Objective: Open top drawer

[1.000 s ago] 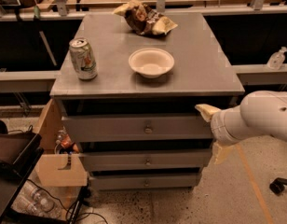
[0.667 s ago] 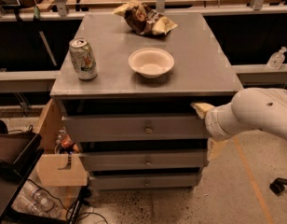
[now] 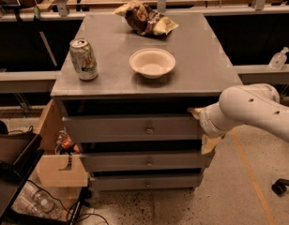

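At the right end of the wide grey top drawer (image 3: pixel 111 128), just under the grey worktop (image 3: pixel 201 64), sits the white arm's gripper (image 3: pixel 202 128); it is still mostly open. The drawer's small round metal knob (image 3: pixel 149 130) lies at 9 o'clock. A shallow white bowl (image 3: pixel 152 63) stands at 11 o'clock.

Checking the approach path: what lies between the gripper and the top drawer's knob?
In the camera view the gripper sits at the top drawer's right end; only bare grey front panel lies between it and the knob.
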Robot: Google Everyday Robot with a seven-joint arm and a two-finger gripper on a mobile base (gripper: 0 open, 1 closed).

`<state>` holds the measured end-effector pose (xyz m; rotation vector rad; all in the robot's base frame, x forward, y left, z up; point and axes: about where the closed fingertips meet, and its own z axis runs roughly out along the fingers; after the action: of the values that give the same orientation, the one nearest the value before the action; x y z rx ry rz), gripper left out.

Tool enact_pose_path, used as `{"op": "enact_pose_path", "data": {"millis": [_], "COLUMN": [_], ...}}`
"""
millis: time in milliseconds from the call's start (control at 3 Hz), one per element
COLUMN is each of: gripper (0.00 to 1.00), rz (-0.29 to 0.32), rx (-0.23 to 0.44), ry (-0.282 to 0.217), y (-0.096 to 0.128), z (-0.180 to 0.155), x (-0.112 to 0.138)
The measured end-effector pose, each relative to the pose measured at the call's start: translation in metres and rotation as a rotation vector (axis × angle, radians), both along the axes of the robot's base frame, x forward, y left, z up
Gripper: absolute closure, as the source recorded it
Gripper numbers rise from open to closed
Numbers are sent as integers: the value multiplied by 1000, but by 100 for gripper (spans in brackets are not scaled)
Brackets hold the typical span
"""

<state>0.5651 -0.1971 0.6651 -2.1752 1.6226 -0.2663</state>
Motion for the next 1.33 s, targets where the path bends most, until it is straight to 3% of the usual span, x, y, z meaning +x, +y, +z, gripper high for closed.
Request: {"op": "enact_pose_path", "data": {"millis": [1000, 1333], "gripper": [87, 100], "rz": [3, 3], "rx": [-1, -1], "ry": [3, 3], "y": [2, 2], "z": [-1, 6], "x": [0, 0]}}
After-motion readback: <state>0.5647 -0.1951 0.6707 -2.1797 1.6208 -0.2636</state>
